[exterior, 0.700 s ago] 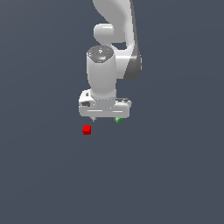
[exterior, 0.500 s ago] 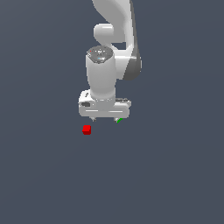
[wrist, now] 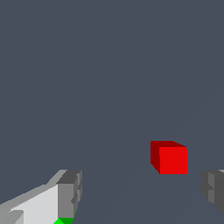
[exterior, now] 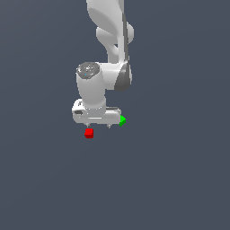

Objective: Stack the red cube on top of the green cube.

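The red cube [exterior: 89, 133] lies on the dark grey floor, just below my gripper [exterior: 99, 125] and toward the exterior view's left. In the wrist view the red cube [wrist: 169, 157] sits between my two fingers [wrist: 68, 192], closer to the other finger [wrist: 213, 188] and beyond the tips. The gripper [wrist: 141, 189] is open and empty. The green cube [exterior: 122, 120] peeks out from behind the hand on the exterior view's right. Only a sliver of the green cube [wrist: 64, 221] shows in the wrist view, beside one finger.
The plain dark grey floor [exterior: 179, 179] stretches all around. My white arm [exterior: 112, 45] rises above the hand.
The hand has moved toward the exterior view's left and a little lower, nearer the red cube. More of the green cube now shows. Neither cube has moved.
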`<state>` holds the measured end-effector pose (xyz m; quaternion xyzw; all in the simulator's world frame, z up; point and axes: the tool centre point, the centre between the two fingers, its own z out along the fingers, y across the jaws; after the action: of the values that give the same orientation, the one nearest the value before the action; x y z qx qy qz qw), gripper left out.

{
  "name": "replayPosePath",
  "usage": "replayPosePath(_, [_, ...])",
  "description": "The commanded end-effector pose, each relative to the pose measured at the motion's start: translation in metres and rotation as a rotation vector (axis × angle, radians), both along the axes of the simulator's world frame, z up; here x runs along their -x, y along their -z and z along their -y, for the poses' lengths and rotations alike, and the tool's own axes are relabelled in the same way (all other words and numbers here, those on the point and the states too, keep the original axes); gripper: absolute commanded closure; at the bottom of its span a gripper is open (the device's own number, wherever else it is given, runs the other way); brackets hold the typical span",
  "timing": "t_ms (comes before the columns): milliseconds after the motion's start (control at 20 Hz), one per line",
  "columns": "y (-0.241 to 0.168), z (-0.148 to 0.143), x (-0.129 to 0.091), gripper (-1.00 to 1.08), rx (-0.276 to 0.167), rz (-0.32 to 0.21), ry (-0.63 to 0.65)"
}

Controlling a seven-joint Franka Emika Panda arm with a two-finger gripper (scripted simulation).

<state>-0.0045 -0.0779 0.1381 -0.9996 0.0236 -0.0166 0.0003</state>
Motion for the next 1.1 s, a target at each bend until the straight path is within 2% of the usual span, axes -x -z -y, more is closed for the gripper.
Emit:
replayPosePath(0, [0.021,0.021,0.009,-0.92,0.0,-0.011,0.003])
replayPosePath(400, [0.063,0.064,0.024,-0.92,0.0,-0.031,0.006])
replayPosePath(800, [0.07,0.068,0.026,-0.92,0.0,-0.034,0.008])
replayPosePath(1050, [0.088,0.068,0.026,-0.92,0.0,-0.034,0.007])
